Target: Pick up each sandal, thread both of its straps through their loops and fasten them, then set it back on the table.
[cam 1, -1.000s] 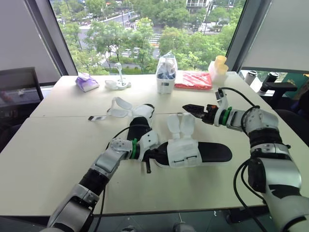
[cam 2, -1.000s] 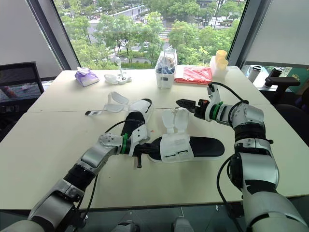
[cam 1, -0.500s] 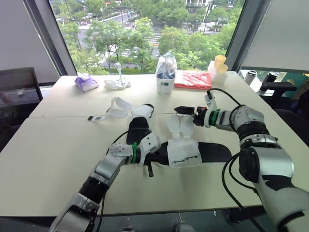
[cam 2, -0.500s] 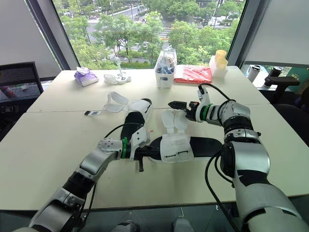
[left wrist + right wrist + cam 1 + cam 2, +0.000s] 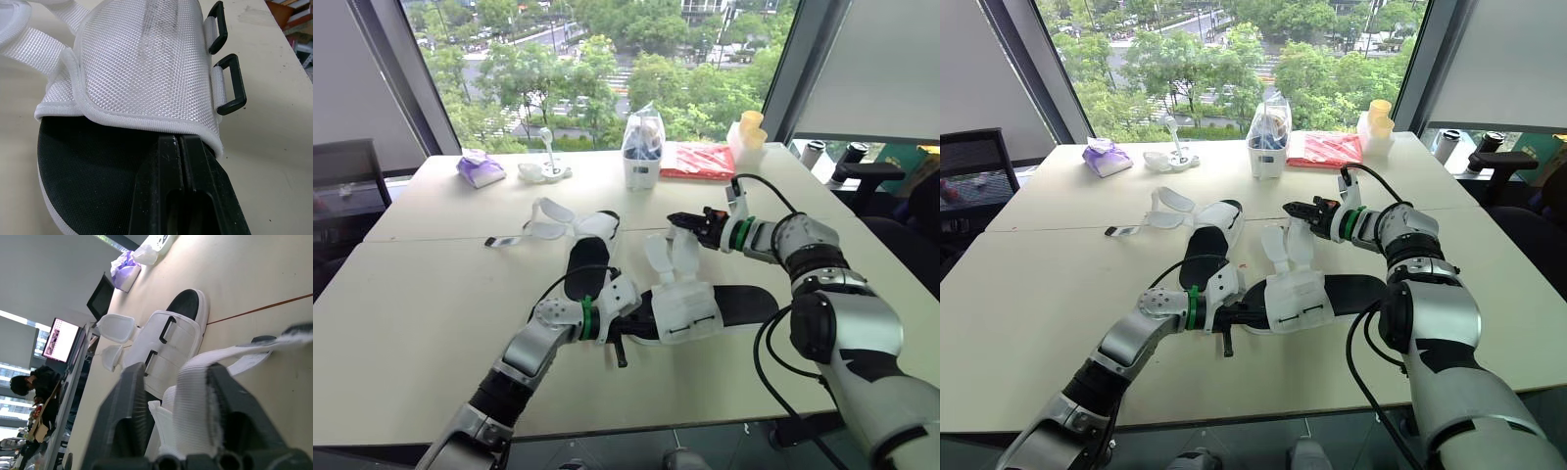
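The near sandal [image 5: 729, 305], black sole with a white mesh upper [image 5: 142, 58], lies on the table in front of me. Its two black loops [image 5: 230, 85] hang empty, and both straps [image 5: 671, 253] stand up unfastened. My left gripper [image 5: 628, 319] is shut at the toe end, its fingertips [image 5: 182, 142] resting on the insole under the rim of the upper. My right gripper [image 5: 678, 220] is closing on the tip of one raised strap [image 5: 195, 391]. The second sandal [image 5: 589, 245] lies behind, with its straps [image 5: 546, 220] spread open.
Along the far edge of the table [image 5: 411, 294] stand a clear bag of items [image 5: 641, 152], a red packet [image 5: 705, 162], yellow cups [image 5: 751, 127], a purple pouch [image 5: 481, 168] and a white holder [image 5: 544, 171]. A chair [image 5: 862, 176] stands at the right, and a person [image 5: 29, 382] sits far off.
My right gripper moved left from open air to the raised strap and is closing on its tip. The left gripper stayed shut at the sandal's toe end.
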